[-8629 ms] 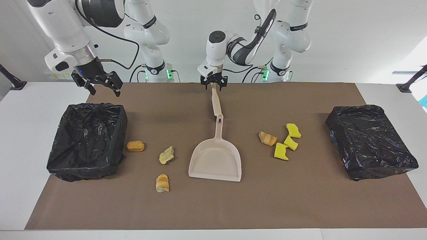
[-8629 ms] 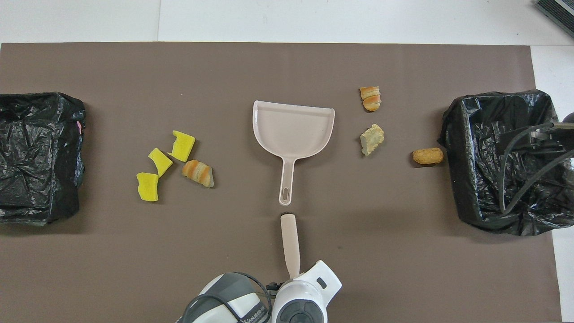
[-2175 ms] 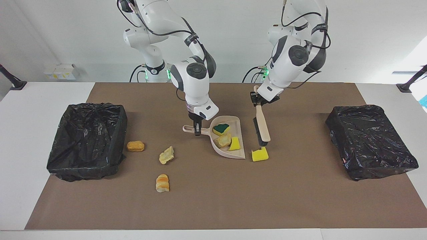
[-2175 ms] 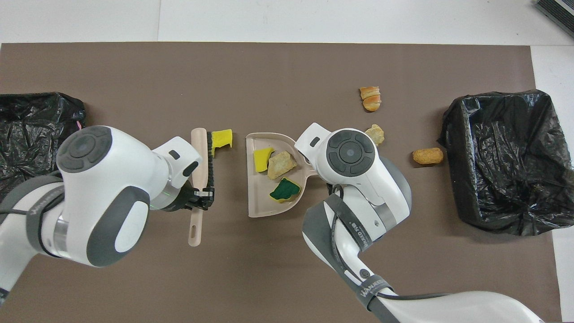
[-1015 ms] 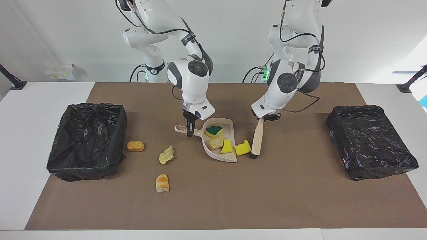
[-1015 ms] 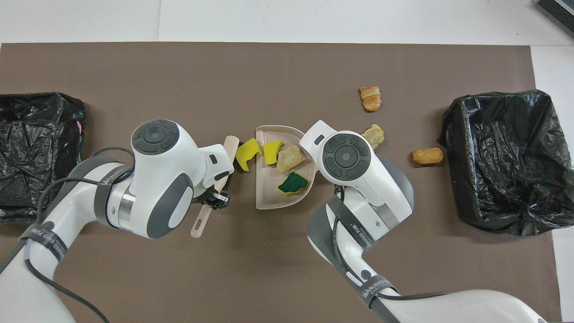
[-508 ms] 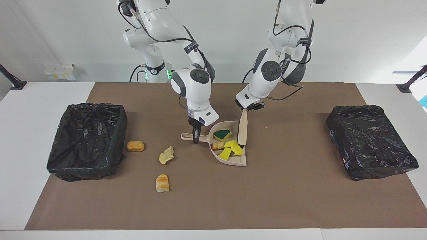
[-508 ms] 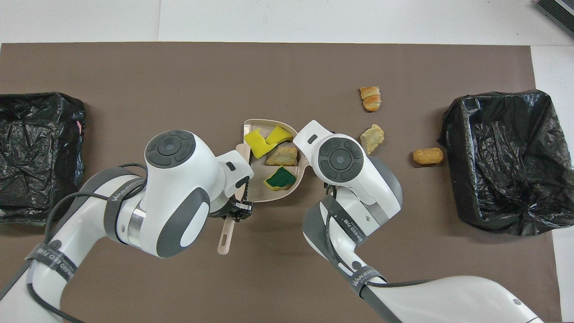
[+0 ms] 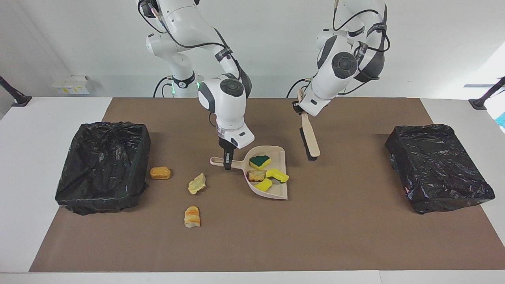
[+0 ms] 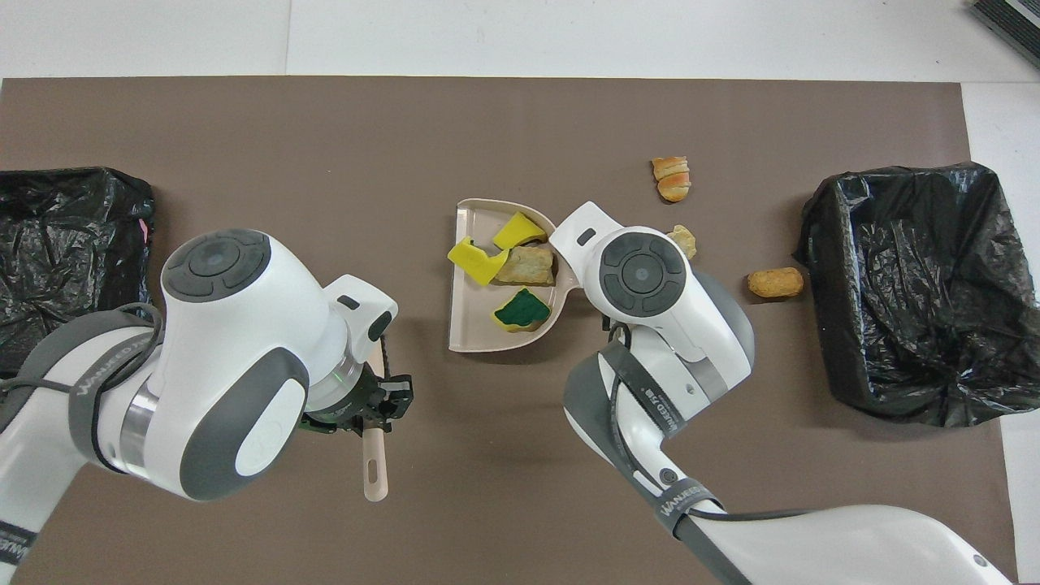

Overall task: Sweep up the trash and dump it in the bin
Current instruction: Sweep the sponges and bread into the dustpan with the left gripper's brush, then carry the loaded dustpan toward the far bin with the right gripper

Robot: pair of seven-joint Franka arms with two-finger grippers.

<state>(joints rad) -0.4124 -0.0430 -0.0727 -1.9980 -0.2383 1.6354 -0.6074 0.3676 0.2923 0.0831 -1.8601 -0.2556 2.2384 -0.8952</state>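
At the frame's centre, our right hand (image 9: 227, 161) pinches the dustpan (image 9: 272, 188) with four trash scraps (image 9: 263, 173); three (image 9: 196, 184) lie lower left. Our left hand (image 9: 298, 111) grips the raised brush (image 9: 309, 141).

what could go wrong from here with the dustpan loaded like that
1. One yellow sponge piece sits at the open lip of the dustpan, so a tilt toward that edge on lifting could spill it.
2. The right gripper holds only the thin handle, so the loaded pan might twist.
3. Three scraps, including the striped bread chunk, lie on the mat; the brush in the left gripper is raised away from them.
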